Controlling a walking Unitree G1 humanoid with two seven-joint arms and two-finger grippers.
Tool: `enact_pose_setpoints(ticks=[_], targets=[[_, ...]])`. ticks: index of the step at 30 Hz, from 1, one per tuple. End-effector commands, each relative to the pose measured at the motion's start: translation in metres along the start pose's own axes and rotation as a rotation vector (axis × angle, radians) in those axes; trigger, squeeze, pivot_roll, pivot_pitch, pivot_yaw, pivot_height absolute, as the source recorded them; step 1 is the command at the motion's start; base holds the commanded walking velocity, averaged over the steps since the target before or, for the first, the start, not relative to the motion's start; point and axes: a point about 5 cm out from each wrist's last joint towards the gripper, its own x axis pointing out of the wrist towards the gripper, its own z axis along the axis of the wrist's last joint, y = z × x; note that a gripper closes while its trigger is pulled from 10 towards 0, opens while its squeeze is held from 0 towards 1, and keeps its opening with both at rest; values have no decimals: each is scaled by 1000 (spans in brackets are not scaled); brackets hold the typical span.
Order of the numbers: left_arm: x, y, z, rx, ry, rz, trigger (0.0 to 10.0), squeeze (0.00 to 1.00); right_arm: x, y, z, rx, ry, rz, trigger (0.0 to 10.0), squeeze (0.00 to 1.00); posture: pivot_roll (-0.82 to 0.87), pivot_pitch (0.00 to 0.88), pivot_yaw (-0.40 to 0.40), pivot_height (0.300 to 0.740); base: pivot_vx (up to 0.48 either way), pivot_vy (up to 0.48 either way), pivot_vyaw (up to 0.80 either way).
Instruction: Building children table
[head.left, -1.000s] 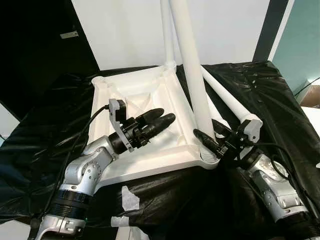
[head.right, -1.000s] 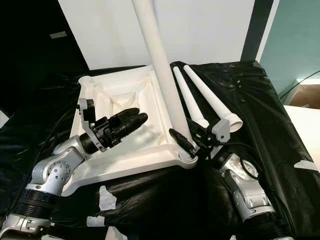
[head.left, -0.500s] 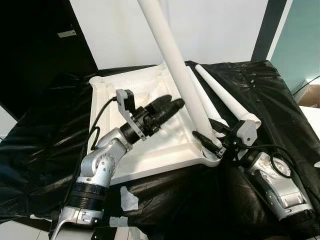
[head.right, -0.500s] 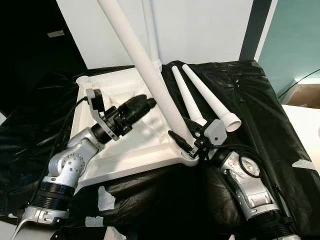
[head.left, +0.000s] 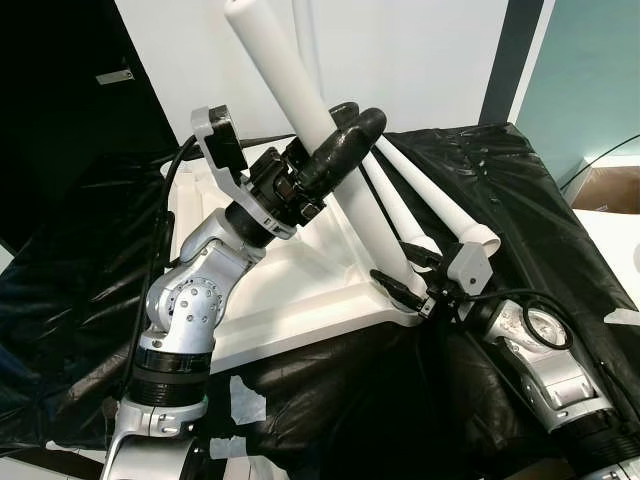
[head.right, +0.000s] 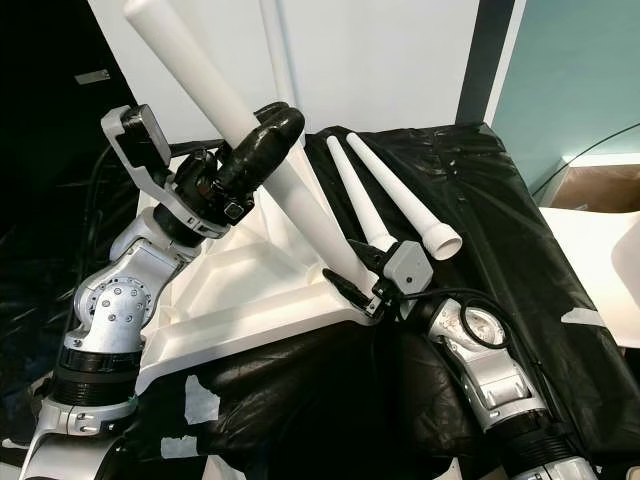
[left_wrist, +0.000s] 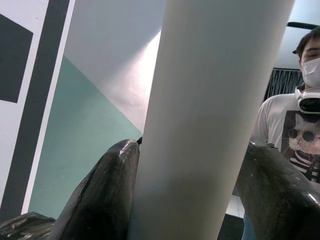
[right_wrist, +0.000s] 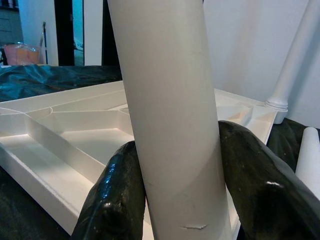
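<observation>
An upturned white table top (head.left: 290, 290) lies on a black plastic cover. A long white table leg (head.left: 290, 90) leans up and to the left from the top's near right corner. My right gripper (head.left: 395, 285) is shut on the leg's foot at that corner; in the right wrist view the leg (right_wrist: 170, 115) sits between both fingers (right_wrist: 112, 200). My left gripper (head.left: 350, 125) is raised and shut on the same leg higher up, and the left wrist view has the leg (left_wrist: 210, 120) between its fingers (left_wrist: 105, 190). A second leg (head.left: 305, 40) stands upright at the far corner.
Two loose white legs (head.left: 440, 205) lie side by side on the black cover (head.left: 520, 190) right of the top. Bits of white tape (head.left: 245, 400) stick to its front. A white wall stands behind. A masked person in a white T-shirt (left_wrist: 295, 130) is nearby.
My left arm has risen from above the table top and closed on the leg. The leg has tipped further to the left, with my right gripper still on its foot.
</observation>
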Motion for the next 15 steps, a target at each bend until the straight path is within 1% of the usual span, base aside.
enact_pose_setpoints(ticks=[1, 3, 7, 9, 11, 15], targets=[[6, -8, 1, -2, 0, -87, 10000, 0, -4, 8, -30, 77, 185, -11, 10000, 0, -74, 0, 101, 740, 0, 0, 0], [6, -8, 1, -2, 0, -87, 10000, 0, -4, 8, -30, 77, 185, -11, 10000, 0, -74, 0, 101, 740, 0, 0, 0], [10, -15, 6, -6, -12, -124, 10000, 0, 1, 2, -30, 110, 212, -56, 10000, 0, -74, 0, 101, 740, 0, 0, 0], [10, -15, 6, -6, -12, -124, 10000, 0, 1, 2, -30, 110, 212, -56, 10000, 0, -74, 0, 101, 740, 0, 0, 0], [12, -20, 9, -14, -23, -151, 10000, 0, 5, 1, -29, 144, 222, -68, 10000, 0, -74, 0, 101, 740, 0, 0, 0], [12, -23, 12, -15, -33, -165, 10000, 0, 8, 1, -29, 157, 232, -67, 10000, 0, -77, 0, 100, 740, 0, 0, 0]])
